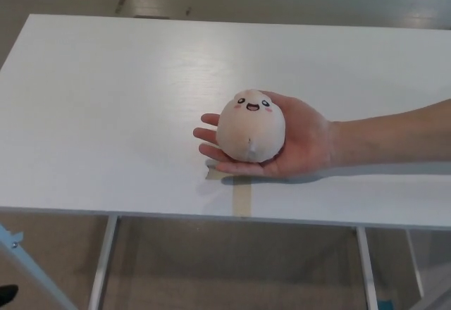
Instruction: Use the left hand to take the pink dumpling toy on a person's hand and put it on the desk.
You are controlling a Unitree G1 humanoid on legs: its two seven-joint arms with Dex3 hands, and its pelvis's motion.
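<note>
Nearest to the robot, running back from the front edge of the white tabletop (106, 113), a strip of beige tape (242, 196) lies flat, and just behind it a person's hand (299, 144) is held palm up, low above the surface, its arm coming in from the right edge. On this palm sits the pink dumpling toy (251, 128), upright with its little face looking upward; the person's fingers are loosely apart under it and do not clamp it. Of the robot hands only a dark tip of the left one is in view, at the lower left edge, so I cannot tell how their fingers stand. I judge the risk to be this: the toy is round and soft, so a push from the side could roll it off the palm toward the front edge, and thick fingers closing too low could pinch the person's fingers.
</note>
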